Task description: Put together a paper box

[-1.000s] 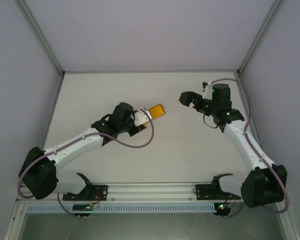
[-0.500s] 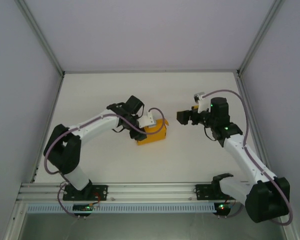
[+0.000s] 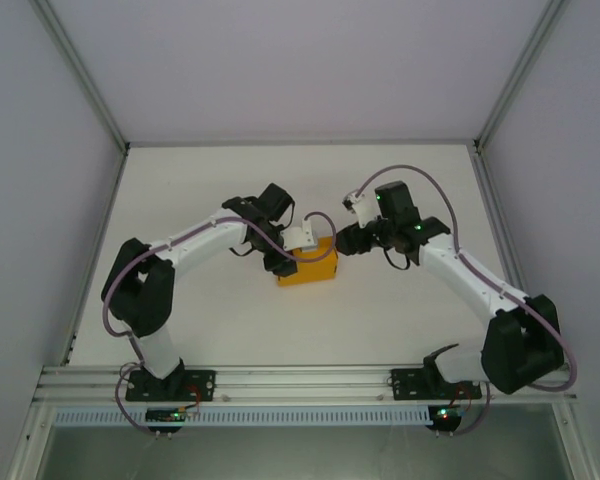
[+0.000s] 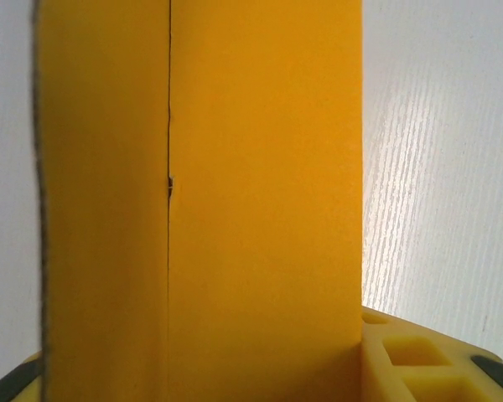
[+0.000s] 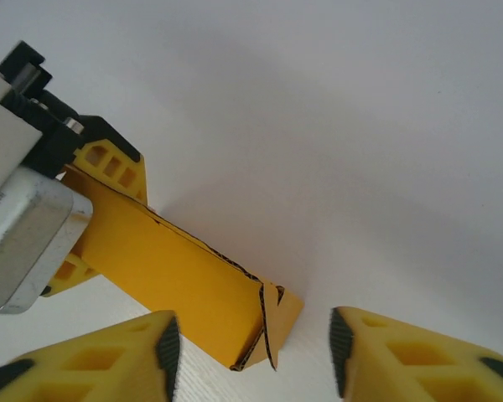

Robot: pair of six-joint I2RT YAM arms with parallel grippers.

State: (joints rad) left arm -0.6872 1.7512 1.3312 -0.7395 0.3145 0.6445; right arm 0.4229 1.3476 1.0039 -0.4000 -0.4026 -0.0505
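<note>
Right end effector (image 5: 251, 342), fingers apart, straddles the free end of the paper box (image 5: 176, 272) at lower centre. Left end effector (image 3: 302, 243) clamps the far end, and the box's long axis runs between the 2.

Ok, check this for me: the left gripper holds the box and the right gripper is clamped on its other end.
Wrong on one point. The left gripper holds the box, but the right gripper is not clamped on it: the right wrist view shows its jaws apart, with a gap either side of the box's other end.
</note>
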